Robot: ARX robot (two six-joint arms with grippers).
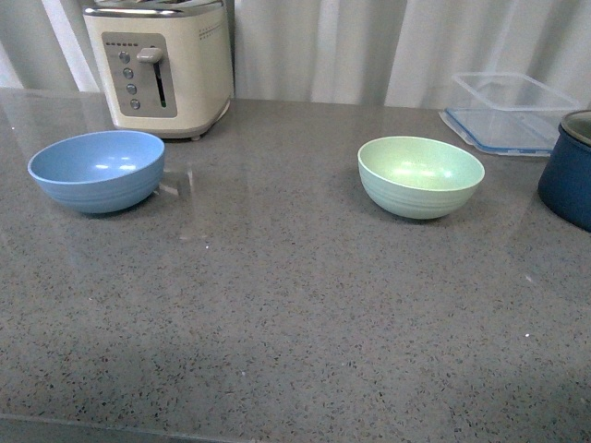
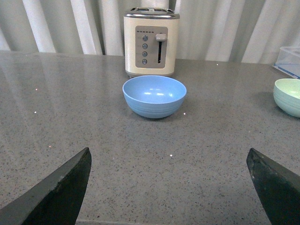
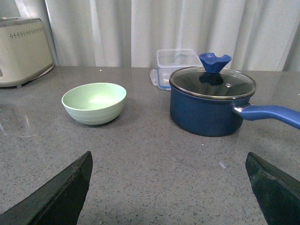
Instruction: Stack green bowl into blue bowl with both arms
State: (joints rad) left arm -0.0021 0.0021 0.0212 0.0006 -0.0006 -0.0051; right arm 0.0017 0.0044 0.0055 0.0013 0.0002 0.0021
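Grey speckled stone makes up the one countertop (image 1: 277, 323), which fills the front view. One cream toaster (image 1: 166, 69) stands at about 11 o'clock against the pale curtain. One dark navy pot (image 3: 208, 110) with a glass lid and blue handle sits at 3 o'clock, cut off by the frame edge. Just behind it, toward 2 o'clock, is one clear plastic container (image 1: 512, 111). There are two bowls, both upright, both empty and well apart. The blue bowl (image 1: 97, 171) is at roughly 10 o'clock, just in front of the toaster. The green bowl (image 1: 420, 175) is at about 2 o'clock, near the pot but not touching it. Neither arm shows in the front view. Each wrist view shows two black fingers. The left gripper (image 2: 168, 150) has its jaws spread wide around bare counter, facing the blue bowl — the right gripper (image 3: 168, 153) is equally splayed and holds nothing, facing the green bowl and pot.
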